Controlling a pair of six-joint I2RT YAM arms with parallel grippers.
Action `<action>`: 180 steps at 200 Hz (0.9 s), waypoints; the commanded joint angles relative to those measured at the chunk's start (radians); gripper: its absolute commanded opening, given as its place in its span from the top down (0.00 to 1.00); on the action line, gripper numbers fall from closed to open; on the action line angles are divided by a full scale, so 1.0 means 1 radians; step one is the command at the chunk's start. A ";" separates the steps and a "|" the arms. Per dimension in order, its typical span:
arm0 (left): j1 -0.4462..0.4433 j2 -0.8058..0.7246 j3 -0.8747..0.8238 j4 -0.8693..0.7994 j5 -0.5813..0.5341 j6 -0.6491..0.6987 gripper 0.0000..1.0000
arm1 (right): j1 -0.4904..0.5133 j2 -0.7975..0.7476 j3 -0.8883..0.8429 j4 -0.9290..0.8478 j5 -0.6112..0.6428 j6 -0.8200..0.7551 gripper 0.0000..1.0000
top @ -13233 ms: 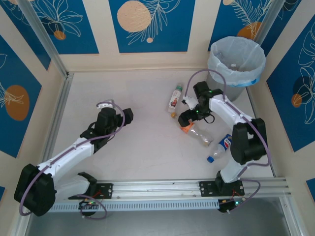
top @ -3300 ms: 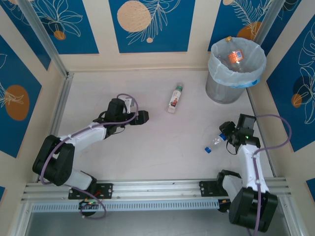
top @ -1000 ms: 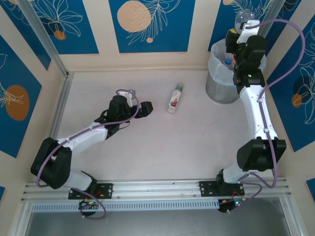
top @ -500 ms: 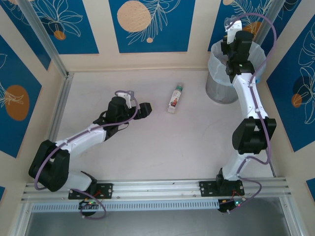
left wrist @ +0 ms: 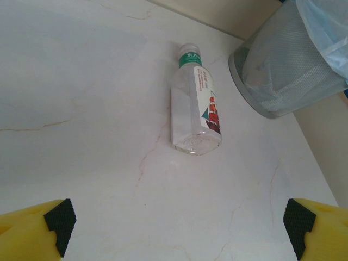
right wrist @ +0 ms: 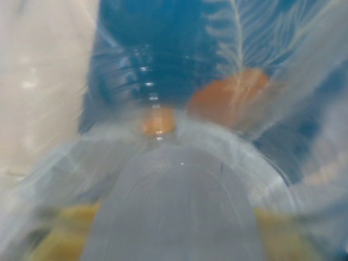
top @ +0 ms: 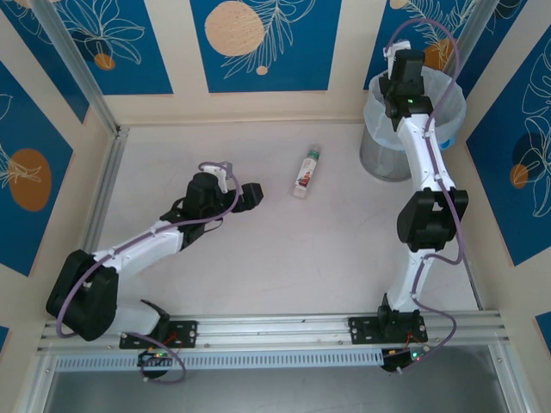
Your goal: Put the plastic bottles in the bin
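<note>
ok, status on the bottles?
Left gripper open, facing green-capped bottle. Right gripper letting go of clear bottle over bin. Nothing in the way.

Blue leaf-patterned wall panels (top: 293, 52) surround a pale marbled table (top: 284, 249).

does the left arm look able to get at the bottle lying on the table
Probably yes: the left hand is open and faces the bottle, with just table between them and nothing in the way.

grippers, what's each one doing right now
Left gripper: open, empty.
Right gripper: letting go of a clear bottle, over the bin.
</note>
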 commanded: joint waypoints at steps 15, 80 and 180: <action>-0.011 -0.010 0.008 -0.014 -0.001 0.030 0.01 | -0.015 0.127 0.184 -0.246 0.037 0.096 0.45; -0.012 -0.004 0.011 -0.012 -0.004 0.025 0.01 | -0.013 0.198 0.469 -0.458 -0.095 0.287 0.20; -0.010 -0.012 -0.010 -0.002 -0.004 0.025 0.00 | -0.008 -0.076 0.232 -0.381 -0.447 0.450 0.01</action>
